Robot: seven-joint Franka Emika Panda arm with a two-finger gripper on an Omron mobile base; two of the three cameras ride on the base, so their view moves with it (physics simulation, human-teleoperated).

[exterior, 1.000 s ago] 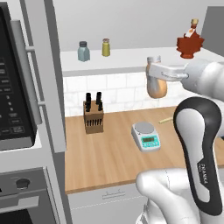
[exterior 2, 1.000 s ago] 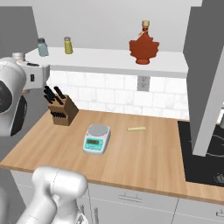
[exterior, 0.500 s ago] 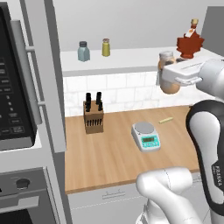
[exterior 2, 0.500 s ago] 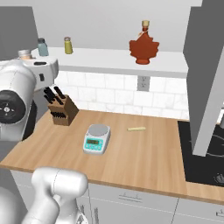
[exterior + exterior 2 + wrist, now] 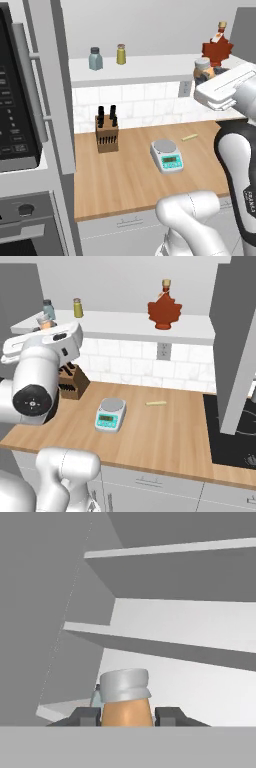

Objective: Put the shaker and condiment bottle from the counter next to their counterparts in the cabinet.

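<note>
Between my fingers (image 5: 86, 716), low in the hand view, sits the bottle (image 5: 126, 704), pinched on both sides of its orange body with the pale cap above them. At the right edge of the left base view my gripper (image 5: 212, 80) has it raised well in front of the shelf (image 5: 150, 67), not yet beside the red maple bottle (image 5: 217, 49). The shaker (image 5: 121, 54) already stands on the shelf at upper centre, next to the grey-green shaker (image 5: 95, 58). The counter (image 5: 135, 175) carries a knife block (image 5: 106, 134) and a scale (image 5: 167, 155). My worry is height: I think the base clears the shelf edge, but it is hidden. If it catches the lip it could tip, and pushing in further could topple the maple bottle.
</note>
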